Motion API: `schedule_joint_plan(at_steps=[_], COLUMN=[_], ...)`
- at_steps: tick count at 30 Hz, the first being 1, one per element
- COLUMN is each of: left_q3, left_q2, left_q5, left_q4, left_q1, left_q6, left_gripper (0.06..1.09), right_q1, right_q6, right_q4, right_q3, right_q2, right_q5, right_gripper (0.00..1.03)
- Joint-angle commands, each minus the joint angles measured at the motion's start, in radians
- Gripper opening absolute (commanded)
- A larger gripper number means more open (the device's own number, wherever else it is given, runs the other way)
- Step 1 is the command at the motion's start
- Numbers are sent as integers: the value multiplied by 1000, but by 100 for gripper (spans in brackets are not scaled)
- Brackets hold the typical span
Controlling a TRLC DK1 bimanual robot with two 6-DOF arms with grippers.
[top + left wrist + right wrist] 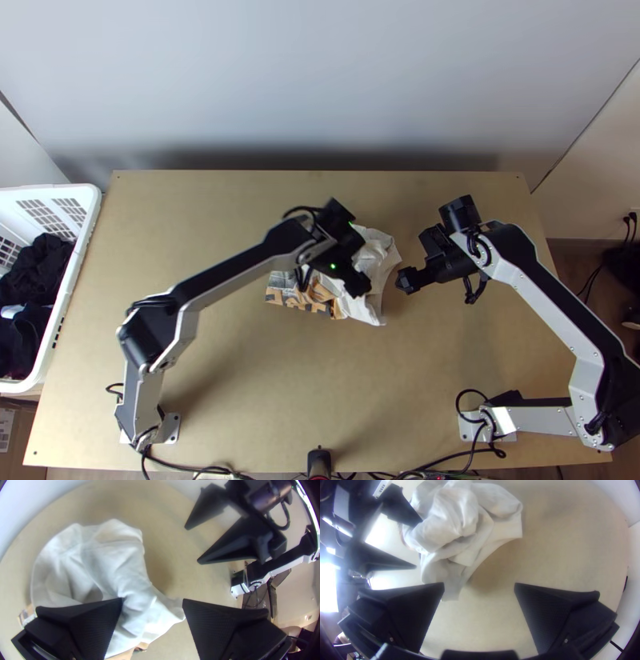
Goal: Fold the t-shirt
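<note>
The t-shirt (pixel 379 258) lies bunched at mid-table, white cloth crumpled on its right side and an orange, black and grey print showing at its lower left. Over it stands my left gripper (pixel 350 246), fingers spread. In the left wrist view, rumpled white cloth (pixel 116 560) lies beneath and between the parted fingers of my left gripper (pixel 152 600). My right gripper (pixel 432 245) is open to the right of the shirt, apart from it. From the right wrist, bare table shows between the fingertips of my right gripper (pixel 479 585), with the shirt (pixel 453 520) beyond one finger.
A white laundry basket (pixel 80 264) holding dark clothes stands at the table's left edge. The wooden table (pixel 264 384) has bare surface in front of the shirt and to both sides. The two grippers are close together, and a pale wall (pixel 320 88) rises behind the table.
</note>
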Motion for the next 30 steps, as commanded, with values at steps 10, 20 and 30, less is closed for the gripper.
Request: schedule_joint_plan(at_steps=[10, 20, 30], left_q3=[-182, -484, -576], left_q2=[-311, -385, -388], left_q5=[46, 48, 48], left_q4=[-49, 41, 89], left_q1=[407, 465, 473], left_q6=[31, 31, 31], left_gripper=[104, 104, 104], right_q1=[119, 357, 488], right_q6=[-11, -11, -33], right_q4=[5, 5, 40], right_q3=[164, 514, 739], right_q2=[83, 349, 530], right_q5=[0, 1, 9], right_gripper=[98, 98, 98])
